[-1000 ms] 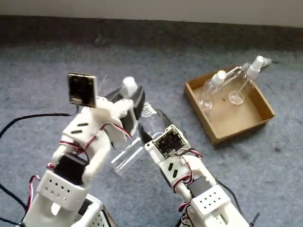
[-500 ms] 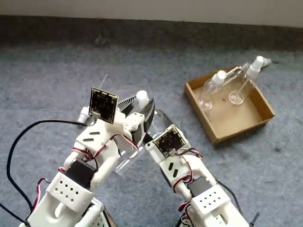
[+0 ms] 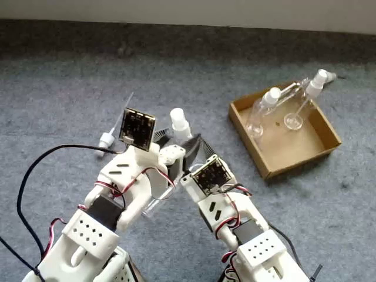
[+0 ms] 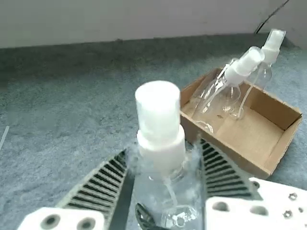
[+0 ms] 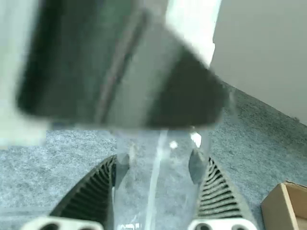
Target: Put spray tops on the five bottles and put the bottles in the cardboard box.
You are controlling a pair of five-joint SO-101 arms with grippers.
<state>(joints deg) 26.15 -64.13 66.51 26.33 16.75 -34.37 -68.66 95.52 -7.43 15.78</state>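
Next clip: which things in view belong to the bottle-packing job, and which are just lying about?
Job:
- held bottle with fitted spray top, gripped by right gripper
- cardboard box
- first capped bottle and second capped bottle, both inside the box
- loose spray top beside the arms

Lying about:
- black cable by the left arm
- grey carpet underneath

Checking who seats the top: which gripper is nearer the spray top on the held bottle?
Left. The left gripper is opening around the bottle just under its spray top; the right gripper holds the body farther down.
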